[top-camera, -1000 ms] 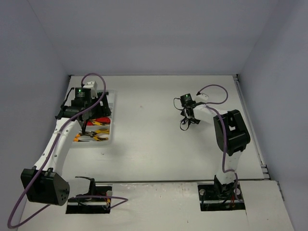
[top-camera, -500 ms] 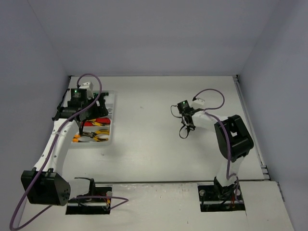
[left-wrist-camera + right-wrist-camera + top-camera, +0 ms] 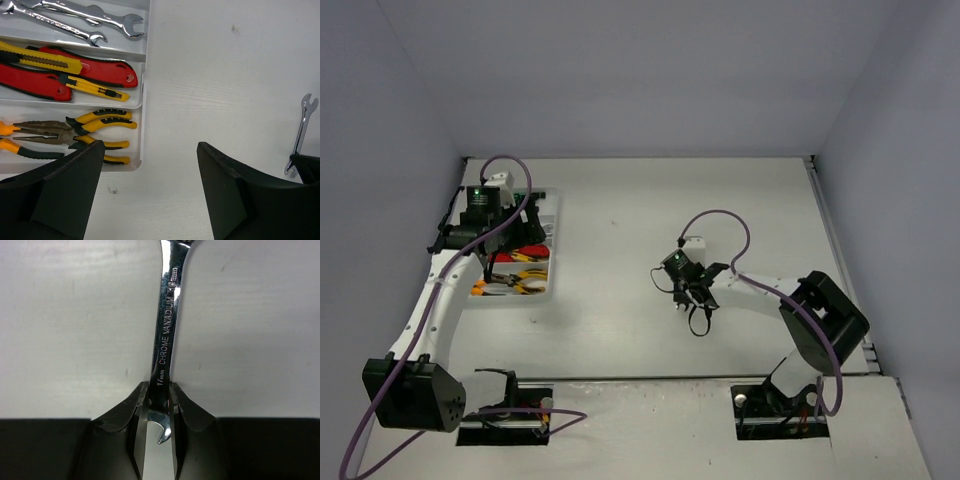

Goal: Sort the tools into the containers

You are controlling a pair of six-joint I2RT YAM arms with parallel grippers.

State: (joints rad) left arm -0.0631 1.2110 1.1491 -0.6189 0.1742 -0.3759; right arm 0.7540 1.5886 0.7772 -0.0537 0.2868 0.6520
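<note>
At the far left of the desk point(image 3: 215, 75) sits the white organiser tray point(image 3: 145, 60), its long compartments running side by side. In the left wrist view the top compartment holds silver open-end wrenches point(image 3: 107, 17), the next one red and yellow cutters point(image 3: 95, 72), and the one nearest the camera orange- and yellow-handled pliers point(image 3: 97, 122). The left gripper point(image 3: 150, 150) hangs over the tray's near right corner. Its fingers are spread wide, one over the pliers compartment and the other over bare desk, and they hold nothing.

Well to the right, about mid-desk, the right gripper point(image 3: 160, 395) is clenched on a single silver wrench point(image 3: 166, 330). Both pads are pressed flat against the shank close to one end. The rest of the shank, stamped CHROME VANADIUM, reaches away from the fingers over the white surface. This wrench is well apart from the tray. Whether it rests on the desk or is raised just off it is hard to judge from these angles.
</note>
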